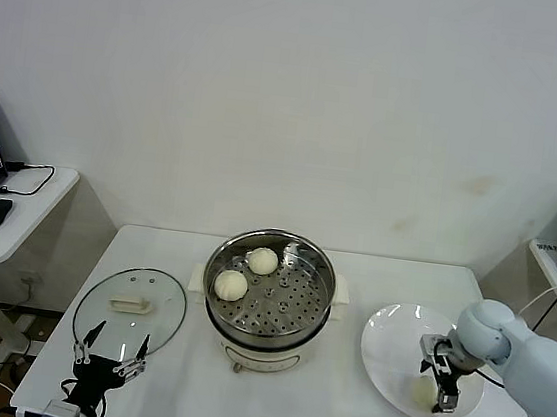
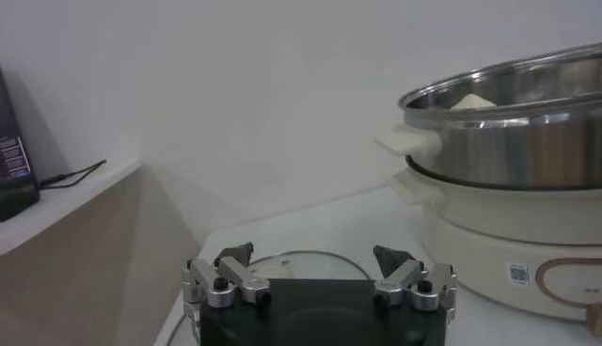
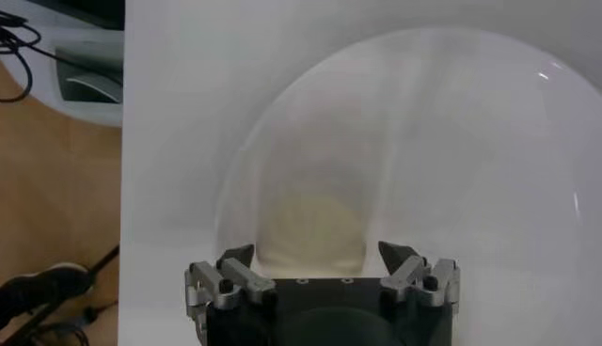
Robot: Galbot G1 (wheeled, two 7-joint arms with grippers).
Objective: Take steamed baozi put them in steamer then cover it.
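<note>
Left gripper (image 1: 107,359) idles spread at lower left by the cover (image 1: 131,304); right gripper (image 1: 438,386), jaws apart, straddles a baozi (image 1: 426,392) on the plate (image 1: 393,352) at lower right, next needing closure and carry to the centre-frame steamer (image 1: 269,290).

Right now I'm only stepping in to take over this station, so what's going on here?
The robot is loading buns into the steamer. Two baozi already lie on its perforated tray. The right claw is down over a baozi on the white plate, its fingers on either side of that bun, about to grip it. The left claw waits open near the glass cover, which lies on the table beside the pot.
</note>
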